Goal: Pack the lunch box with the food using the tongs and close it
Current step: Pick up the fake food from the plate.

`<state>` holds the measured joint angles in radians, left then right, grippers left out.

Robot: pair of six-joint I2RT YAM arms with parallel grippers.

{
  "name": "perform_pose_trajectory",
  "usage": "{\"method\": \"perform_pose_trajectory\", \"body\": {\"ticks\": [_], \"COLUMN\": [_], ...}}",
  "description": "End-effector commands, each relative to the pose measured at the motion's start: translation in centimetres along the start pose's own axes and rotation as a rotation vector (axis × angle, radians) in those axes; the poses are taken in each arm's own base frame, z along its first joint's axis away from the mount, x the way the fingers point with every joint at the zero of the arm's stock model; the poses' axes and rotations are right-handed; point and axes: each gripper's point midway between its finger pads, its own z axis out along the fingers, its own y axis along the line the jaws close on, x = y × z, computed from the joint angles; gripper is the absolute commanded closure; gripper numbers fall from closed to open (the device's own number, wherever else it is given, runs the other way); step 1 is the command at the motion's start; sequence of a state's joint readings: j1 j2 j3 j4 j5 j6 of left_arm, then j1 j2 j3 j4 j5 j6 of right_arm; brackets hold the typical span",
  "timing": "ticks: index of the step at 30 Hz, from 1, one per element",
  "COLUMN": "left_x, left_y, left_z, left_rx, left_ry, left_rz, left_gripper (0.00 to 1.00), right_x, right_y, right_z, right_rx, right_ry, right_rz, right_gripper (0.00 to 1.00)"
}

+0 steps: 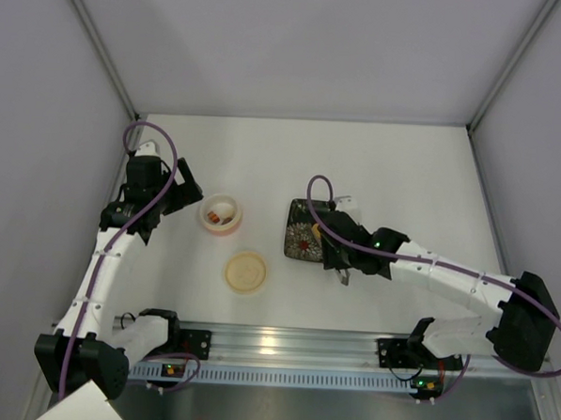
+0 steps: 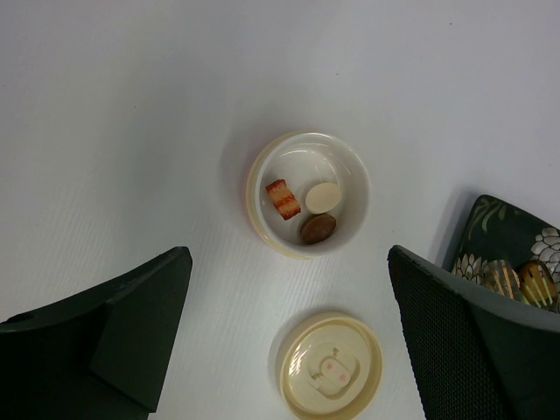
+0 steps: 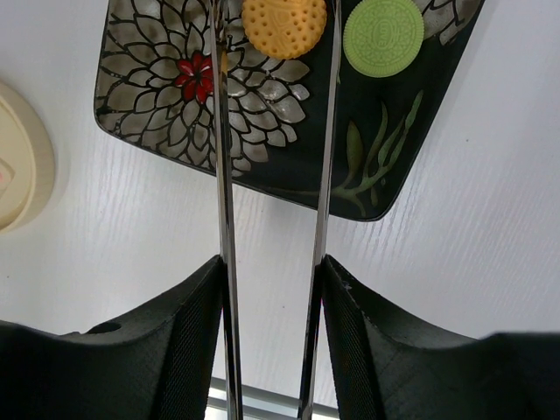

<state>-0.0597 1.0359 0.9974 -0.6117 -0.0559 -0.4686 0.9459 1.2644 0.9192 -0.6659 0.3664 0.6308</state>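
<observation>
My right gripper (image 3: 271,273) is shut on the tongs (image 3: 226,175), both pads pressed on the two silvery arms. The arms reach over the black floral plate (image 3: 271,157) and flank an orange round food piece (image 3: 283,26); whether they pinch it I cannot tell. A green round piece (image 3: 383,35) lies just right of it. The lunch box (image 2: 308,194) stands open with a cream oval (image 2: 322,197), a red-striped bit (image 2: 283,199) and a brown oval (image 2: 318,228) inside. My left gripper (image 2: 287,258) hangs open above the table just left of the lunch box.
The cream lid (image 1: 245,271) lies flat on the table in front of the lunch box (image 1: 221,213), left of the plate (image 1: 308,230). White walls close in the table on three sides. A metal rail runs along the near edge.
</observation>
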Motion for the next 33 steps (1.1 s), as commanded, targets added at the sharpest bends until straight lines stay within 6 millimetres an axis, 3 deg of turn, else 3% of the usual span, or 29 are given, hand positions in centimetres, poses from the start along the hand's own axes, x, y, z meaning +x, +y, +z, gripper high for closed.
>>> {"method": "perform_pose_trajectory", "body": {"ticks": [1,24,28,33], "left_x": [-1.1,-1.2,-1.2,-1.2], "left_y": [-0.5,-0.5,-0.5,-0.5], "left_z": [-0.6,-0.7,-0.8,-0.7], "left_rx": [0.035,0.034,0.036,0.035], "left_ry": [-0.056,-0.058,-0.062,-0.059], "left_rz": [0.008,0.008,0.006,0.006], "left_gripper": [0.01,0.01,0.01,0.01], "right_x": [-0.7,0.6,-0.1,-2.8], "right_y": [0.0,1.0,1.0,1.8], "right_z": [-0.6,-1.4,-2.0,-3.6], "right_rx": [-0.022,-0.080,-0.084,-0.099], "right_ry": [-0.037,-0.018,-0.037,-0.091], "right_rz": [0.038,0.037,0.041,0.032], "right_gripper": [0.54,0.62,0.66,0.69]}}
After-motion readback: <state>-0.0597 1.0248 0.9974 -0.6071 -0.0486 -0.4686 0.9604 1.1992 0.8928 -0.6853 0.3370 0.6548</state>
